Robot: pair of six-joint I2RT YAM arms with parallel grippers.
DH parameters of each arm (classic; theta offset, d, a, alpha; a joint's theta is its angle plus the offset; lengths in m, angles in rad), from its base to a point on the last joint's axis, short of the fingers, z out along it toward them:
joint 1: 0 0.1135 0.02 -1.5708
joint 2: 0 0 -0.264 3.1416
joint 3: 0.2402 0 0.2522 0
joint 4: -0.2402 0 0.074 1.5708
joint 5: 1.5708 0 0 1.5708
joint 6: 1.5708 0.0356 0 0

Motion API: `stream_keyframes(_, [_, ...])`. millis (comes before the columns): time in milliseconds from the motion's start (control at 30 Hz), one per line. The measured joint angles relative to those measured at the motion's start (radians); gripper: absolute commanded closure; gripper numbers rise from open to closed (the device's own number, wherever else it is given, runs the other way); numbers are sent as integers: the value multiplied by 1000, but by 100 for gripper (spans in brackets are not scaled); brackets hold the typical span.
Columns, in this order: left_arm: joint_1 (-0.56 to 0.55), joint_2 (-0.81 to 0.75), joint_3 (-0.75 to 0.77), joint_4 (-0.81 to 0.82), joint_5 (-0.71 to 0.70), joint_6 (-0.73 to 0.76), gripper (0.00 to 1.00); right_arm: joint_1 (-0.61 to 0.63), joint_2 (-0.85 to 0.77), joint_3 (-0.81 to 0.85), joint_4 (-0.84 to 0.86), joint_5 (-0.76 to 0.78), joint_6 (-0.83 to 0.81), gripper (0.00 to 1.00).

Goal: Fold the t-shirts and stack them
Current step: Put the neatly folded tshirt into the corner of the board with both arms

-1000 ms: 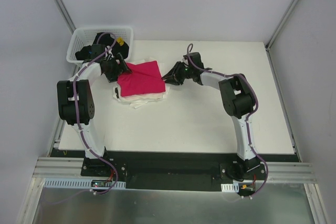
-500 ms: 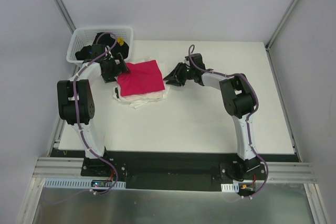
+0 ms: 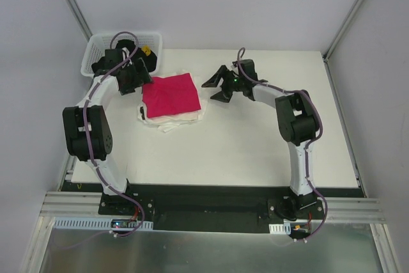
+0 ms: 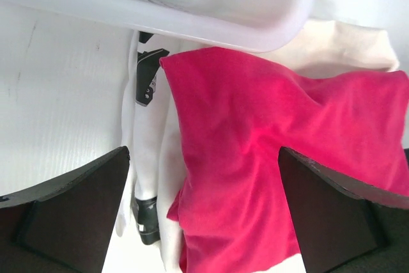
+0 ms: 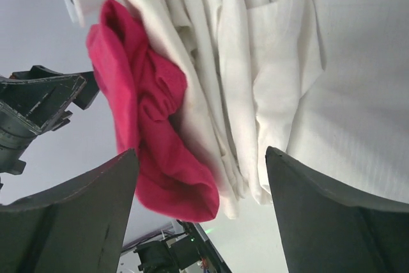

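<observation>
A folded magenta-red t-shirt lies on top of a folded cream-white t-shirt at the table's back left. The red shirt fills the left wrist view, with the cream shirt under it. Both show in the right wrist view: the red shirt and the cream shirt. My left gripper is open and empty at the stack's far left corner, next to the basket. My right gripper is open and empty just right of the stack, apart from it.
A white lattice basket holding dark items stands at the back left corner, touching distance from the left gripper; its rim shows in the left wrist view. Grey walls close in the table at the back and sides.
Both grippers have drawn back from the stack: the left one toward the basket, the right one to the right and toward the back. The red shirt lies flat on the cream one.
</observation>
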Motion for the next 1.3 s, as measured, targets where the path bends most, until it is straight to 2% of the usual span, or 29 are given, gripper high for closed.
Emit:
stream_keyframes(133, [3, -53, 8, -16, 4, 2, 1, -21, -44, 0, -12, 6, -17, 18])
stream_keyframes(233, [2, -106, 31, -29, 39, 0, 1, -26, -78, 3, -40, 12, -35, 24])
stream_keyframes(333, [1, -159, 61, -33, 92, -13, 1, -23, -90, 23, -59, 16, -54, 65])
stream_keyframes(367, [0, -176, 71, -33, 110, -23, 1, -21, -92, 32, -64, 18, -58, 90])
stream_keyframes(400, [-2, -190, 80, -32, 128, -31, 1, -19, -93, 43, -70, 25, -57, 99])
stream_keyframes(633, [-87, -228, 42, 50, 214, -134, 1, 11, -93, 154, -120, 33, -70, 99])
stream_keyframes(933, [-266, -169, -244, 248, 235, -286, 1, 87, -19, 380, -130, 16, -69, 99])
stream_keyframes(1100, [-288, -161, -391, 349, 235, -345, 1, 116, 71, 401, -138, -6, -53, 99])
stream_keyframes(1300, [-286, -142, -414, 426, 237, -370, 1, 134, 157, 401, -154, -26, -26, 99])
